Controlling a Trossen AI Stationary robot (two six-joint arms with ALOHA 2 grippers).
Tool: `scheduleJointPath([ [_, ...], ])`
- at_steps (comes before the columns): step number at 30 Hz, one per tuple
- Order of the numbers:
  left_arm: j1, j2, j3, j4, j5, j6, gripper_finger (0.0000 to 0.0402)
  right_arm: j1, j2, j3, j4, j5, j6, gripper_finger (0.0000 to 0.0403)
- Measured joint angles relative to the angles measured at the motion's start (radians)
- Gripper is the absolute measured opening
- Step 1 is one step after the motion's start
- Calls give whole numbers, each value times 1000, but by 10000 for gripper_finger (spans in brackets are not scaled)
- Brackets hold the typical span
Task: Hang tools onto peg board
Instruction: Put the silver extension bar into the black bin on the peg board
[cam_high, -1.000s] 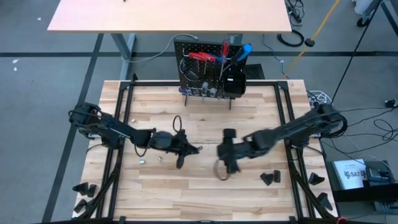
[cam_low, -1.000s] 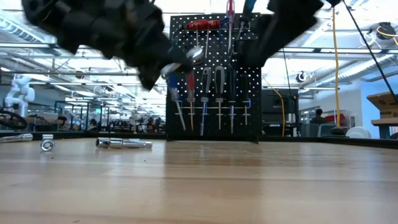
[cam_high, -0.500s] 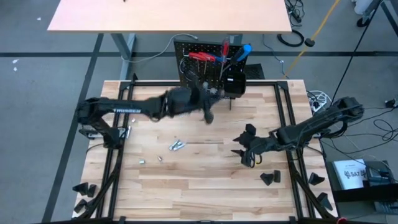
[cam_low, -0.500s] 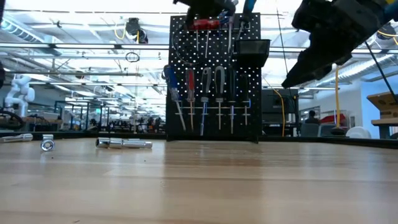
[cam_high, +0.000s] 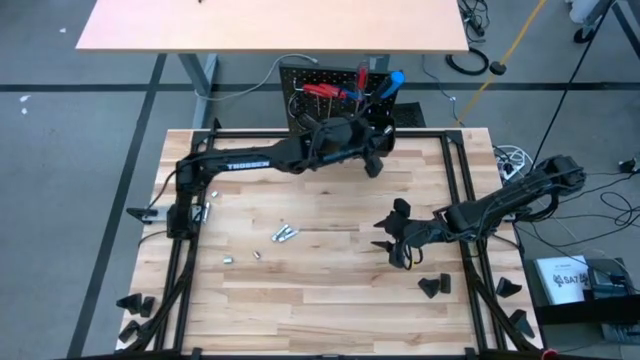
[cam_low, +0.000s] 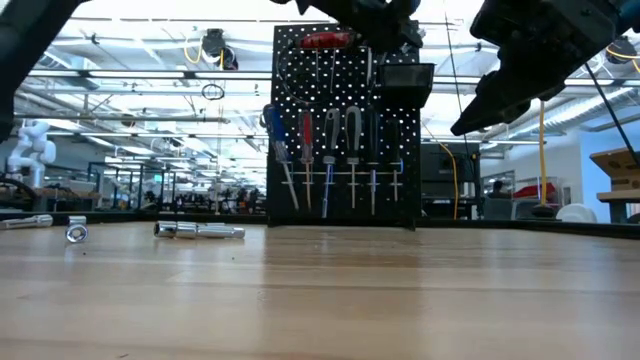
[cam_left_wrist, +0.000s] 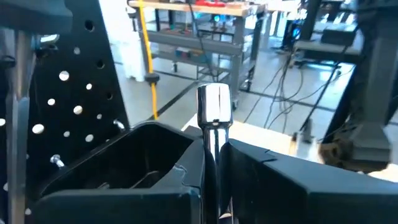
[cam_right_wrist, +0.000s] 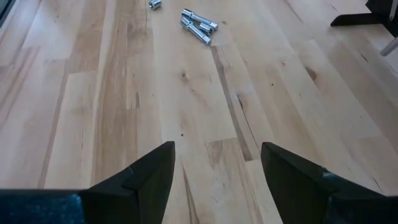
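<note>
Two arms: left gripper (cam_high: 372, 160) works at the peg board (cam_high: 335, 110); right gripper (cam_high: 395, 237) waits low over the table (cam_high: 300, 300), nearer the front.
Right gripper: fingers (cam_right_wrist: 140, 177) spread, nothing between them.
Loose bits: a silver pair (cam_high: 284, 234) lies mid-table, two smaller ones (cam_high: 242, 257) closer to the front; a black block (cam_high: 433, 286) sits front right.
Left gripper: pressed together on a silver bit (cam_left_wrist: 213, 118), held between the fingers, long axis standing out past the tips.
Key relation: the board's black bin (cam_left_wrist: 118, 165) lies just beside and below the bit; its open mouth faces up. Left arm is the nearer one by far.
In the way: bin rim and the hooks (cam_left_wrist: 57, 163) close by; likely the bit must clear the rim before release.
Board: far edge of the table, upright, screwdrivers (cam_low: 325, 160) already hanging.
Judgement: drop-off into the bin not yet done.
</note>
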Motion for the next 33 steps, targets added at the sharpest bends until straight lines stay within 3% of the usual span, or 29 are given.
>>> scheduleJointPath([
  [7, 3, 28, 30, -45, -72, 27, 39, 0, 0, 0, 1, 0, -3, 231],
  [18, 8, 28, 30, -57, -77, 54, 43, 0, 0, 0, 10, 0, -3, 231],
  [26, 6, 28, 30, -29, -78, 71, 166, 0, 0, 0, 10, 0, -1, 231],
  [33, 5, 19, 30, -27, -79, 99, 205, 0, 0, 0, 10, 0, 3, 231],
])
